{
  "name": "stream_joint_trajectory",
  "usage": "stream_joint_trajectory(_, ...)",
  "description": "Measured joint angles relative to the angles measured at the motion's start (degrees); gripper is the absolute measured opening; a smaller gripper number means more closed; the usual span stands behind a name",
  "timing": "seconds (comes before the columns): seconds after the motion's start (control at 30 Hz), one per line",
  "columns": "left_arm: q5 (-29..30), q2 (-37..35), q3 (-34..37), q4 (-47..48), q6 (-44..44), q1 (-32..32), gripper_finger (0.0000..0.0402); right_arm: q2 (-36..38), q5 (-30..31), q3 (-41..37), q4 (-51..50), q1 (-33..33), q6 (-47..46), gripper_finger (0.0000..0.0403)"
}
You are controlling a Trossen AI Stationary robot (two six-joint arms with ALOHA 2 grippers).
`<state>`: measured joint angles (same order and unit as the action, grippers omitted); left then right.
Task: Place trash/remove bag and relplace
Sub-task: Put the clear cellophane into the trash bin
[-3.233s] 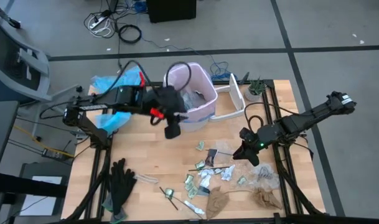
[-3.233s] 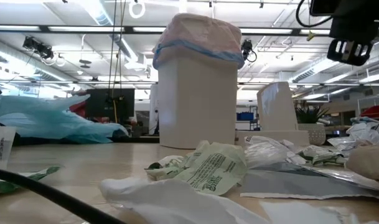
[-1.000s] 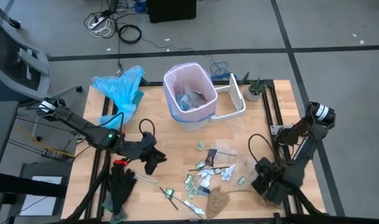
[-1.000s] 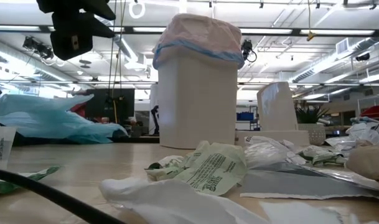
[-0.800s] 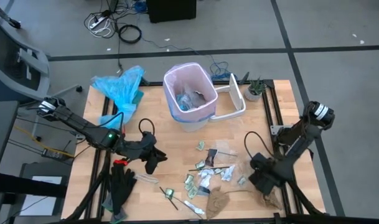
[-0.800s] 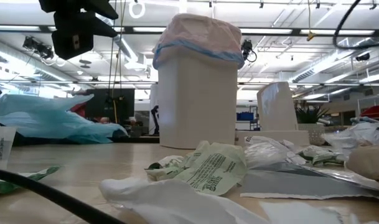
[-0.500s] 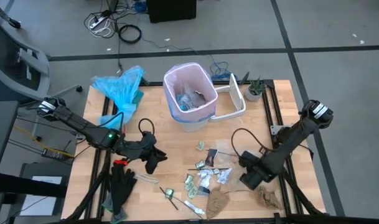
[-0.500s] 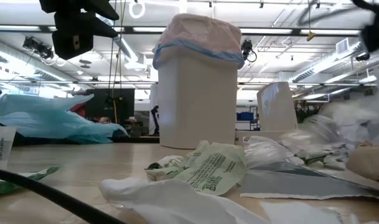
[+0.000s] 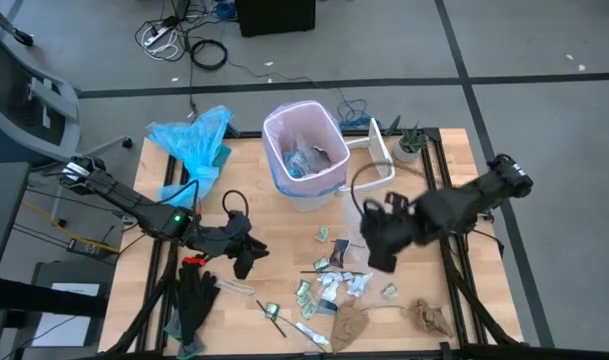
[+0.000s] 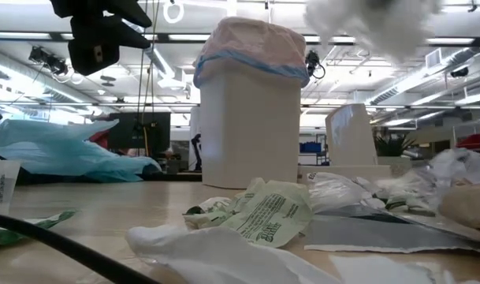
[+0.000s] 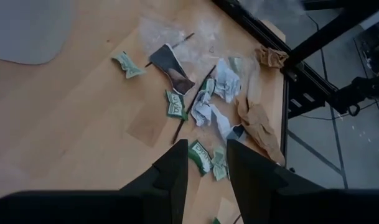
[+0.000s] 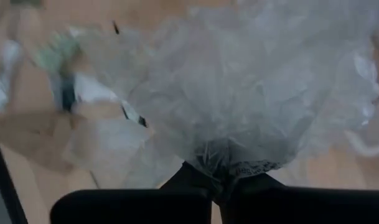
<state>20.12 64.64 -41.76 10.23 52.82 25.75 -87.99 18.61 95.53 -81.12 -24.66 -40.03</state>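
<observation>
The right gripper (image 12: 217,182), fingers pinched tight on a crumpled wad of clear plastic film (image 12: 251,93), hangs above the middle of the wooden table (image 9: 254,215), between the scattered trash (image 9: 334,280) near the front edge and the white bin (image 9: 306,160) at the back edge. The pale pink bag (image 9: 309,120) lines that bin, its top folded over the rim, with some scraps already lying inside. The left gripper (image 11: 205,163) waits over the table's left side with its fingers parted and holding nothing, near the black gloves (image 9: 192,295) at the front-left corner and a light-blue plastic bag (image 9: 192,145) at the back-left corner.
</observation>
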Motion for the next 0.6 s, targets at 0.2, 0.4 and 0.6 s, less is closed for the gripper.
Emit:
stream_joint_trajectory(0.2,0.24,0.0,0.0,-0.05,0.18,-0.26,0.0119,0.02,-0.74,10.26,4.35,8.65,12.68,0.0)
stream_joint_trajectory(0.4,0.57,0.0,0.0,-0.08,1.2,-0.26,0.0119,0.02,-5.67,16.72,17.2,16.03,29.19,0.0)
stream_joint_trajectory(0.6,2.15,0.0,0.0,-0.32,2.88,-0.26,0.0119,-0.11,-11.69,16.85,29.44,24.97,43.86,0.0)
